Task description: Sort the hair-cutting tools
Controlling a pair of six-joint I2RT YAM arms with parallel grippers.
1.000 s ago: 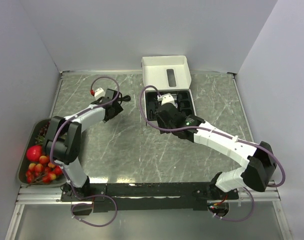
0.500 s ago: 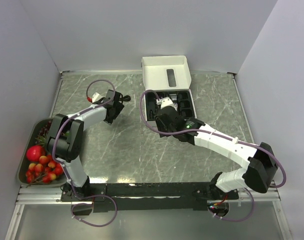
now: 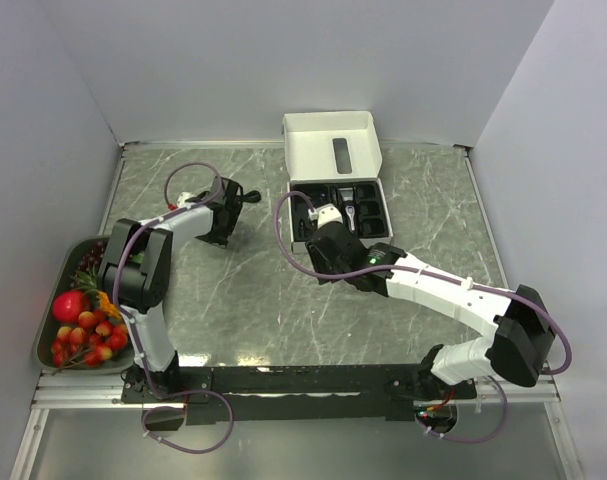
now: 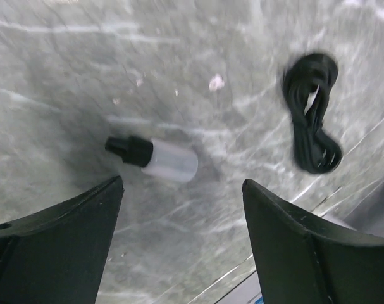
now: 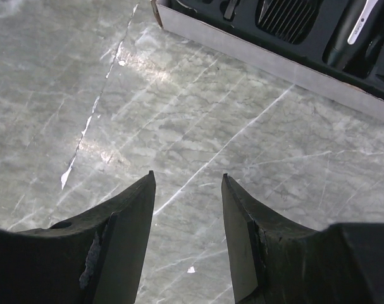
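left wrist view: looks down on the grey marble table (image 4: 65, 76).
left claw (image 4: 182, 189): spread wide with nothing in it, up above the table.
little bottle (image 4: 157, 159): clear with a black cap. It lies on its side on the table, just ahead of the gap between the two fingers, and touches neither one.
cable (image 4: 312, 120): black and bundled up, on the table off to the right, apart from the little bottle.
right wrist view: looks down at bare table, with a box edge at the top.
right claw (image 5: 187, 182): its fingers stand a little apart and nothing is between them, only table below.
white box (image 5: 255, 54): its wall runs across the top right, close ahead of the right claw.
comb guard (image 5: 286, 18): black with ribs, sitting in the black insert (image 5: 242, 9) inside the white box.
clipper (image 5: 355, 31): dark with a silver stripe, in the slot next to the comb guard.
top view: shows the whole table from above.
left arm (image 3: 178, 228): reaches to the far left part of the table. The cable lies just beside its claw, on the box side.
right arm (image 3: 433, 285): stretches to the middle, with its claw at the near left corner of the white box.
lid (image 3: 328, 130): flipped open at the back of the box.
fruit (image 3: 75, 325): red and yellow, piled in a grey tray (image 3: 40, 340) at the left edge, well apart from the tools.
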